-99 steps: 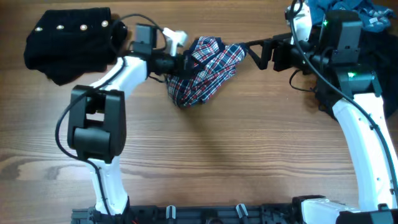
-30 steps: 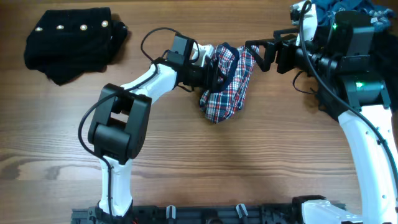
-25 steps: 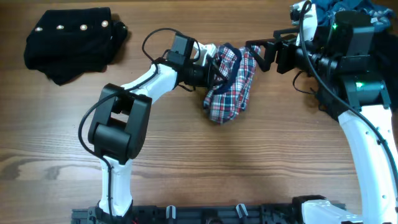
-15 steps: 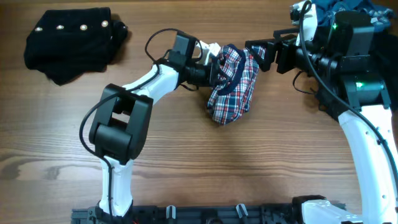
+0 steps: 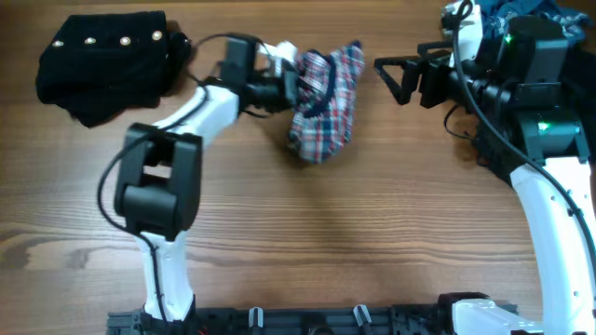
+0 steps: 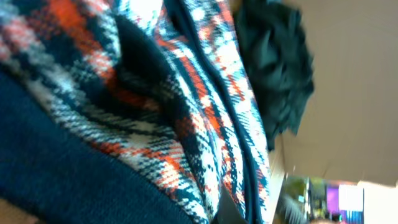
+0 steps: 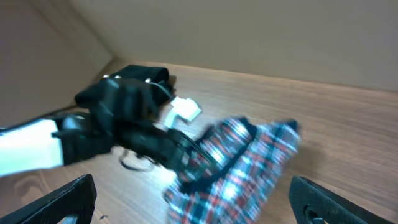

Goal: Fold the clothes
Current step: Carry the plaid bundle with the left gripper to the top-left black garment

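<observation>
Plaid garment sat bunched just beyond left gripper, which was clamped on its edge. Right gripper stood w/ fingers apart, empty, garment well clear of it. Risk: thin pinch could slip, cloth dropping crumpled onto table.

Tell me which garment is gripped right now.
The red, navy and white plaid garment, clamped in the left gripper; the studded black garment and blue garment are not held.

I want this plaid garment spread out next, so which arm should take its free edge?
Right. The right gripper is open, empty and facing the plaid garment from nearby, while the left gripper is shut on its far side.
</observation>
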Available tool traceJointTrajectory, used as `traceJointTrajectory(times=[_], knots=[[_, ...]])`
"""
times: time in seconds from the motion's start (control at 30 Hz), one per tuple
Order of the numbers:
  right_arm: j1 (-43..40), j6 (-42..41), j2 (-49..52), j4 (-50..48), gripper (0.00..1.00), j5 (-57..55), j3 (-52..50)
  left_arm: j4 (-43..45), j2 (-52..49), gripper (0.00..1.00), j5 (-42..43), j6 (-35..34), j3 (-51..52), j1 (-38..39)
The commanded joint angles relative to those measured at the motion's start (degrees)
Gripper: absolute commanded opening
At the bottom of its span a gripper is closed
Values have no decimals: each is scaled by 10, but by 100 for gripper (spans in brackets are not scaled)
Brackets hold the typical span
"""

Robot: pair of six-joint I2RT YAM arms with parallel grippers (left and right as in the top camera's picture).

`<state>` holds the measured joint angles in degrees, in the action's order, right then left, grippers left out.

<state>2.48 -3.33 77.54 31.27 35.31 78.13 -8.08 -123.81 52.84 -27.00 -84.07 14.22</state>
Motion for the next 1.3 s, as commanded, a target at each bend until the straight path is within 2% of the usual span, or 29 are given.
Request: traceJointTrajectory(times=[0.0,0.23,0.43,0.8,1.03,1.27], knots=[[-7,8,-10,1,99,-10,0,6,66,4,22,-35,-43,-40],[-7,8,-9,4,100,-10,0,17,105,4,9,-67,-99,-77],[-7,8,-2,21,100,-19,-1,17,130,4,-43,-108,-134,-96],[-7,17,12,43,100,-30,-2,-5,182,4,-231,-128,-134,-153],[-7,19,37,57,100,-35,-2,-15,182,4,-400,-157,-134,-178],[-7,19,70,67,100,-40,-2,-8,181,4,-442,-157,-133,-229]])
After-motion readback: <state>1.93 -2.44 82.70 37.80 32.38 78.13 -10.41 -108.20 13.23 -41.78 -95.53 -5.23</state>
